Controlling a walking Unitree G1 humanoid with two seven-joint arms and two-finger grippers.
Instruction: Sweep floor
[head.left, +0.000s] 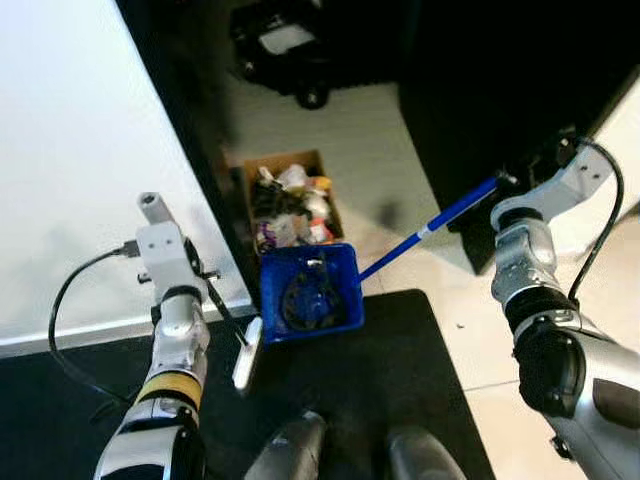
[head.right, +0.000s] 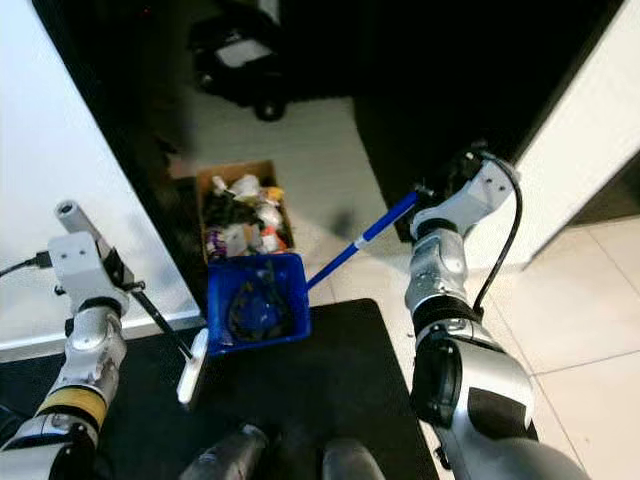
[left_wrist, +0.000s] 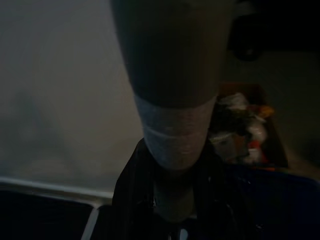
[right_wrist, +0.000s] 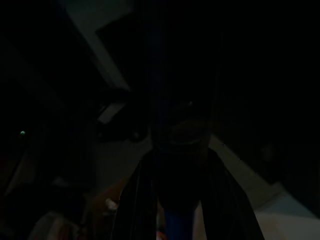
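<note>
Both grippers clamp tools: my left gripper on the grey broom handle, my right gripper on the blue handle of the blue dustpan, just before a cardboard box of rubbish.

Floor here is pale tile with a black mat laid over the near part — the robot's two feet are planted on the mat's near edge. A cardboard box stuffed with mixed trash sits on the tile right by the white wall, and the blue dustpan sits just in front of it, at the mat's far edge. Further back there's a dark wheeled thing on the tile — too shadowy to name.
</note>
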